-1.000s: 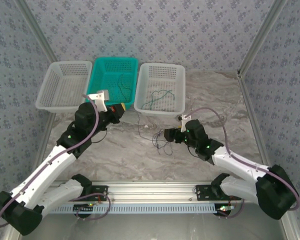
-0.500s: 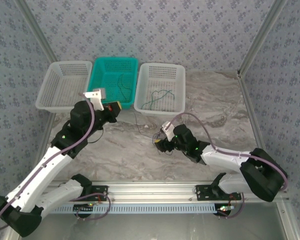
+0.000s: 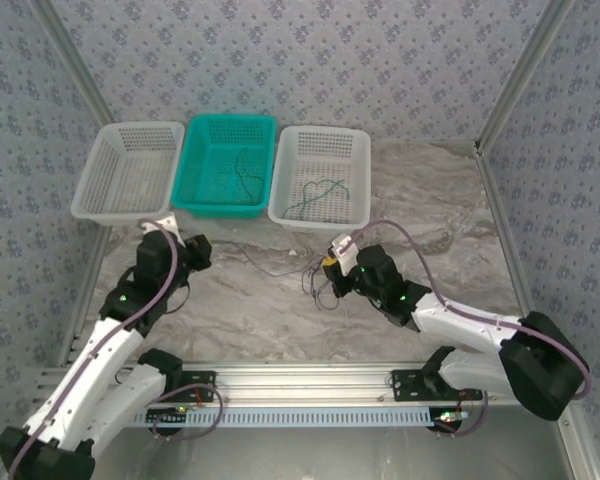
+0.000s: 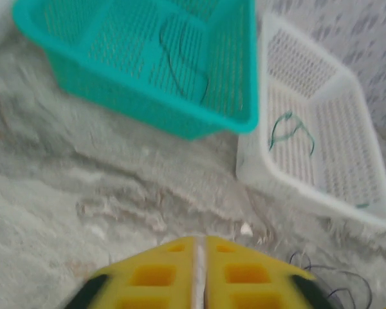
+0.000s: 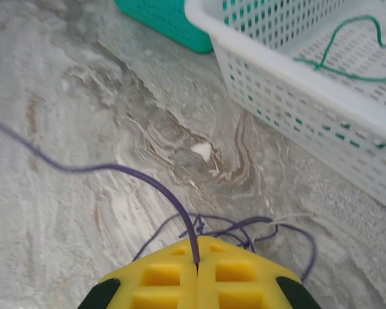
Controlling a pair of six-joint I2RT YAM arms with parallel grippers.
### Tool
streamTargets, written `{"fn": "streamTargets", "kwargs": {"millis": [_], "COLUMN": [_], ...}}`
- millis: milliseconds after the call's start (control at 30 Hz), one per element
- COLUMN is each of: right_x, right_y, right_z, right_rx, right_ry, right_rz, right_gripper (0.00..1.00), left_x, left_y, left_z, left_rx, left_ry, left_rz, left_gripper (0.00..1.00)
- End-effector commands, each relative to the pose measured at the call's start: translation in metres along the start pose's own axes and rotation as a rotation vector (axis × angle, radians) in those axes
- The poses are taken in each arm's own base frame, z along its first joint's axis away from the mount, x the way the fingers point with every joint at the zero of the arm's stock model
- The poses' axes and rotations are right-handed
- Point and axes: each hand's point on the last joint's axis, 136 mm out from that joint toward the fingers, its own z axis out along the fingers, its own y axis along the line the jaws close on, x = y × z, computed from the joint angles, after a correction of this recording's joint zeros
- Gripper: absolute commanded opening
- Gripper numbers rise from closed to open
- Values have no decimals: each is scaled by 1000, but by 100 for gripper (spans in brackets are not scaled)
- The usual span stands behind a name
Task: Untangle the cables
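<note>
1. Right wrist view: the right end effector [image 5: 197, 250] is closed, its yellow pads clamped on a purple cable [image 5: 116, 168]. The strand exits the pad seam and runs fwd and left of the end effector, lifted off the counter [image 5: 64, 212].
2. Probable reason for this grip: one strand is pinched and drawn sideways so it can slide out of the loose bundle [image 5: 257, 228]. The bundle lies on the counter just ahead-right of the pads.
3. Top external view: the strand runs from the right end effector toward the left end effector [image 3: 198, 248], and the two are well apart. Judgement: the spacing does not keep the strand taut.
4. Left wrist view: the pads sit nearly together w/ a thin slit between. They are just parted. No strand shows in the slit.
5. Items in baskets:
   - green cable [image 5: 334, 55] lies in the white basket [image 5: 309, 109], ahead-right of the right end effector;
   - dark cable [image 4: 180, 58] lies in the teal basket [image 4: 148, 96], ahead of the left end effector.
6. Obstructions: the white basket's near wall stands close ahead of the right end effector, so a strand pulled fwd may catch on its rim. The bundle loops cross each other, so the whole bundle may drag along instead of one strand coming free.
</note>
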Motion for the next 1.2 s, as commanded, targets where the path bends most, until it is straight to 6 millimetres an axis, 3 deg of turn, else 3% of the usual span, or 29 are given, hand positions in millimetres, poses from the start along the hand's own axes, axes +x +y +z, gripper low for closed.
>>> {"fn": "streamTargets", "kwargs": {"millis": [0,100,233,367,500,567,767,967,1067,1167], "right_x": [-38,-53,-67,-77,-85,-87,-92,-95,-96,-93], "right_y": [9,17,20,22,25,30,51,67,72,73], "right_z": [-12,-18,-21,-23,-27,-28,-39,-52,-54,-53], "right_rx": [-49,-88,-103,-112,-127,-147,-258,-332,-350,-351], "right_ry": [-90,-121,-145,-167,-185,-192,-203,-224,-229,-222], "right_rz": [-32,-44,-33,-24,-17,-25,-61,-103,-111,-121], "right_gripper": [0,0,0,0,0,0,0,0,0,0], "left_x": [0,-5,-18,-12,21,35,69,64,69,70], "left_y": [-18,-24,-46,-104,-163,-178,-196,-197,-202,-207], "left_z": [-3,-11,-25,-42,-59,-59,-39,-24,-21,-18], "left_rx": [121,157,249,522,725,746,747,679,713,720], "left_ry": [-13,-42,-93,-62,-10,0,-13,-107,-100,-92], "left_rz": [-2,46,147,302,563,677,981,1114,1108,1074], "left_gripper": [30,43,51,48,50,51,53,54,45,13]}}
